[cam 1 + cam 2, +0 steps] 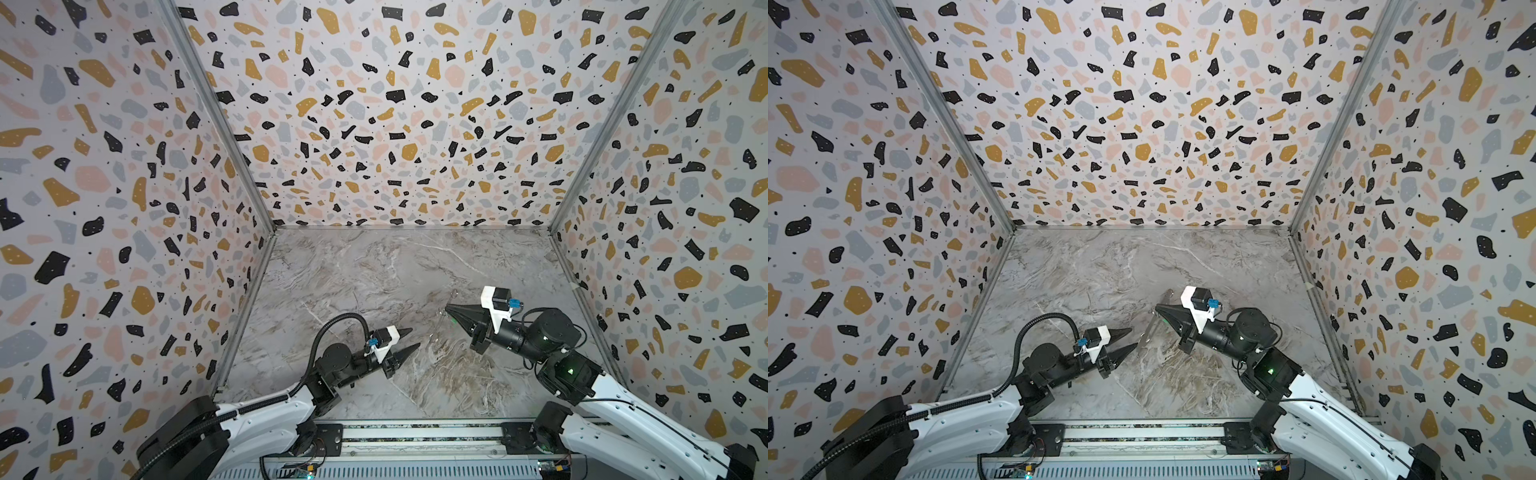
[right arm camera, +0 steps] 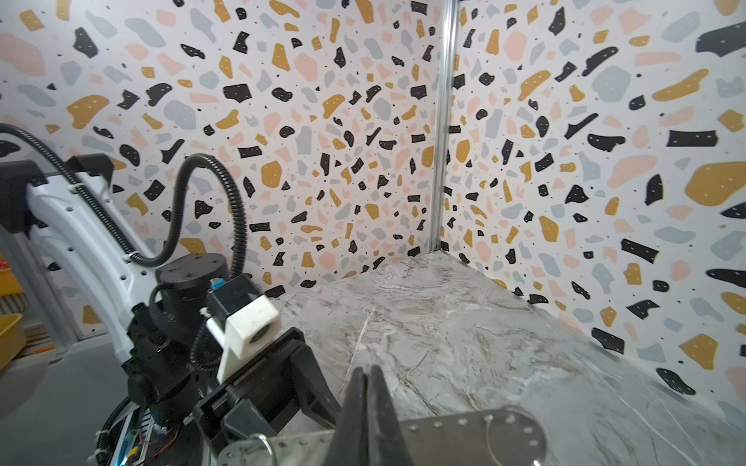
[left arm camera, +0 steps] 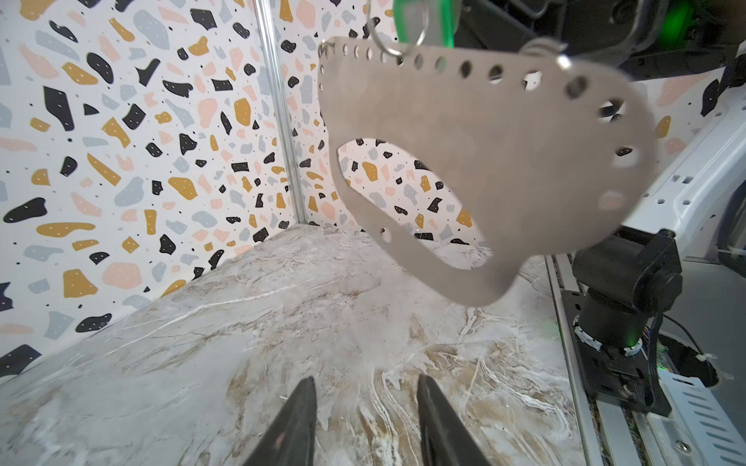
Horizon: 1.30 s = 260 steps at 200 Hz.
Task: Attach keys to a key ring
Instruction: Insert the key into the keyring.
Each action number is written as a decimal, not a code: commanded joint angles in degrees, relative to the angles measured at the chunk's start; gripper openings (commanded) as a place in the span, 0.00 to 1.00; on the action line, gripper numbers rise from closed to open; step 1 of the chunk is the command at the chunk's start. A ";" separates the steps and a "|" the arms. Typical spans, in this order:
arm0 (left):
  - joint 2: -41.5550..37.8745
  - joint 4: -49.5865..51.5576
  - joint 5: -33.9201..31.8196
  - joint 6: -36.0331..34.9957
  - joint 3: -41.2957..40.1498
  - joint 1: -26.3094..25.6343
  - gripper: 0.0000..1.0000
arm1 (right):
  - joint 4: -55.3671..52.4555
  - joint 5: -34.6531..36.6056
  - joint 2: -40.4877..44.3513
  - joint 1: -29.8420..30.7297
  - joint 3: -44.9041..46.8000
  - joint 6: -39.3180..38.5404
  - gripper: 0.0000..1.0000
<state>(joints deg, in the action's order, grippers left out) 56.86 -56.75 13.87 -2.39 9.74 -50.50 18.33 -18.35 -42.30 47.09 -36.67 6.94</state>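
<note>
The key ring (image 3: 504, 133) is a flat grey plate with an oval opening and holes along its rim. It hangs above the marble table, held by its holed edge in my right gripper (image 2: 367, 369), which is shut on it (image 2: 464, 439). In a top view it shows edge-on (image 1: 1148, 332). The key's green head (image 3: 451, 24) sits at the plate's top edge, beside a thin wire ring (image 3: 397, 50) that passes through a hole. My left gripper (image 3: 365, 379) is open and empty, just short of the plate's lower end. It appears in both top views (image 1: 414, 337) (image 1: 1133, 337).
Terrazzo-patterned walls (image 1: 374, 124) close in the marble table (image 1: 374, 270) at the back and on both sides. A metal rail (image 1: 415, 434) with both arm bases runs along the front edge. The left arm's black cable hose (image 1: 332, 328) arches over its wrist.
</note>
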 commanded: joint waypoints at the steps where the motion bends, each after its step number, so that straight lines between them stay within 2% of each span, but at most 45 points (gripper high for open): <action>1: 0.76 -8.68 -4.57 -2.49 -0.58 -1.24 0.42 | 4.51 5.93 0.14 1.21 -2.62 2.44 0.00; 29: 3.10 -15.18 -8.35 -3.23 -1.39 -2.17 0.43 | 6.28 9.30 -1.20 2.84 -3.32 3.07 0.00; 73: 10.70 -24.32 -8.81 -3.63 0.50 -3.26 0.43 | 7.92 17.74 -4.48 7.62 -5.37 2.40 0.00; 136: 24.51 -49.02 -13.42 0.99 1.29 -3.71 0.44 | 13.91 23.60 -9.22 10.98 -7.28 2.72 0.00; 178: 27.21 -49.00 -13.79 0.72 5.85 -4.52 0.48 | 15.86 28.11 -11.49 12.90 -8.16 2.54 0.00; 260: 24.52 -49.06 -18.00 -0.34 6.69 -4.61 0.49 | 17.55 31.22 -12.76 13.51 -7.91 3.99 0.00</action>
<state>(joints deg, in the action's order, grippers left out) 82.72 -85.49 -2.33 -1.80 15.09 -54.87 32.80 11.42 -55.59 60.18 -42.28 10.00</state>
